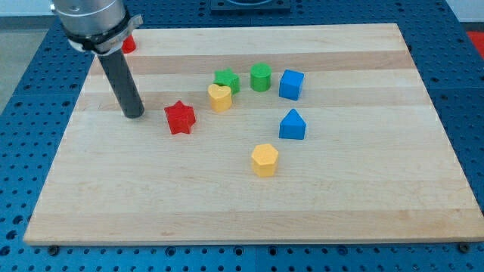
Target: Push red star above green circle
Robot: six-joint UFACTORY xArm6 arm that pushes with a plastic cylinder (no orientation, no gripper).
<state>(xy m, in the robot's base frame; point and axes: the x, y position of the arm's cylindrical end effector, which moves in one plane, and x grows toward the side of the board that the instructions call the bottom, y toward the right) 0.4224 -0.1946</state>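
Observation:
The red star (180,118) lies on the wooden board left of centre. The green circle (261,77) stands above and to the right of it, next to a green star (226,80). My tip (134,115) rests on the board just left of the red star, with a small gap between them. The rod rises from the tip toward the view's top left.
A yellow heart (220,97) sits between the red star and the green blocks. A blue cube (291,85) is right of the green circle, a blue triangle (292,125) below it, a yellow hexagon (265,159) lower. A red block (128,44) shows behind the arm at top left.

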